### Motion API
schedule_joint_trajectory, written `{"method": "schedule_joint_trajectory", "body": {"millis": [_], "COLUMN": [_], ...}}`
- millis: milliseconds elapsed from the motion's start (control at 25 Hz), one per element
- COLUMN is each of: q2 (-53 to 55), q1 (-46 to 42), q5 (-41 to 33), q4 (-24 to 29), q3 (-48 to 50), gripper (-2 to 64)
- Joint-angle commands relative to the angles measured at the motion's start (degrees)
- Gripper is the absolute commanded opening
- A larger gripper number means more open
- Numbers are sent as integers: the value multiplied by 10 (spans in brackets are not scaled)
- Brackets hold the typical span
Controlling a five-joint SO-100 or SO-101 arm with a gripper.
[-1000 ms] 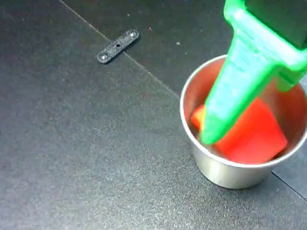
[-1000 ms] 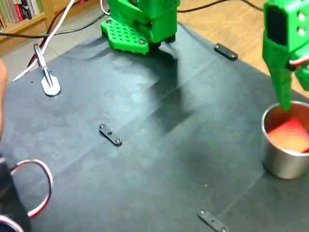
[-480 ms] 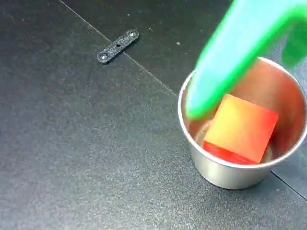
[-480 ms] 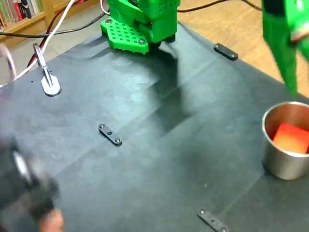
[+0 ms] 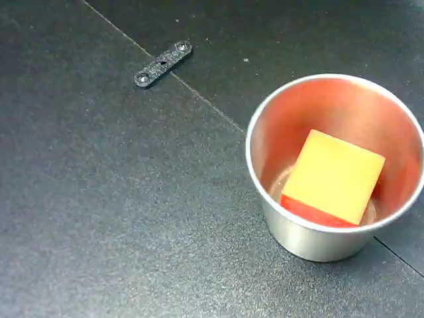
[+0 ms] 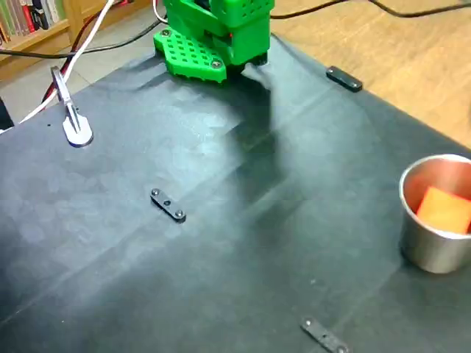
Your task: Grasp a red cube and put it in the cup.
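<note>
The red cube [image 5: 333, 177] lies inside the cup [image 5: 301, 235], its top face lit yellow-orange and a red side strip showing below. In the other fixed view the same cube [image 6: 444, 211] rests in the shiny silver cup [image 6: 430, 250] at the right edge of the black mat. The cup stands upright. No gripper shows in either fixed view; only the arm's green base [image 6: 213, 33] is visible at the top of the mat.
A small black two-hole bracket [image 5: 163, 63] lies up and left of the cup. Similar brackets [image 6: 168, 205] [image 6: 324, 335] [image 6: 344, 79] lie on the mat. A metal clip [image 6: 70, 118] and cables sit at the left; wooden floor lies beyond the mat's right edge.
The green gripper, which stood over the cup with the cube, let it drop, rose and left both views. The cube now rests flat in the cup.
</note>
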Motion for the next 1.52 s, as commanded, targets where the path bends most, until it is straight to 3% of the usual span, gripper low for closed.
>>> {"method": "schedule_joint_trajectory", "body": {"millis": [0, 120, 400, 760, 1000, 1080, 1200, 1360, 1480], "q2": [78, 130, 248, 292, 294, 295, 322, 386, 474], "q1": [-6, -6, -5, -6, -6, -6, -6, -5, -1], "q5": [4, 1, -4, -9, -11, -11, -11, -10, -10], "q4": [4, 21, 137, 134, 128, 98, 8, -114, -161], "q3": [-11, -10, -11, -6, 116, 137, 182, 320, 401], "gripper": [388, 388, 388, 388, 388, 388, 388, 388, 388]}}
